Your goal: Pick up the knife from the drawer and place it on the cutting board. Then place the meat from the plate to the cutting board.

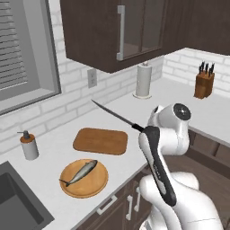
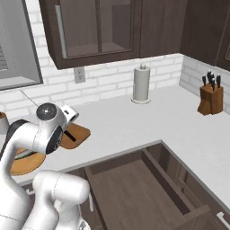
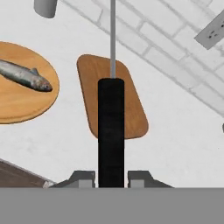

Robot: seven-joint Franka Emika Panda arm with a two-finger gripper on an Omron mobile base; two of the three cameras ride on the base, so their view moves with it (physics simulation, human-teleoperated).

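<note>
knife (image 3: 111,131) above cutting board (image 3: 131,109) edge

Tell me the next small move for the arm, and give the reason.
Probably lower the knife toward the cutting board before letting go. The gripper is shut on the knife's dark handle, and in the left base view the blade points up and away, well above the counter, so the knife is not yet resting on the board. The fish is still lying on the plate.

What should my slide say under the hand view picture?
Gripper holds the knife above the cutting board, fish waiting.
</note>
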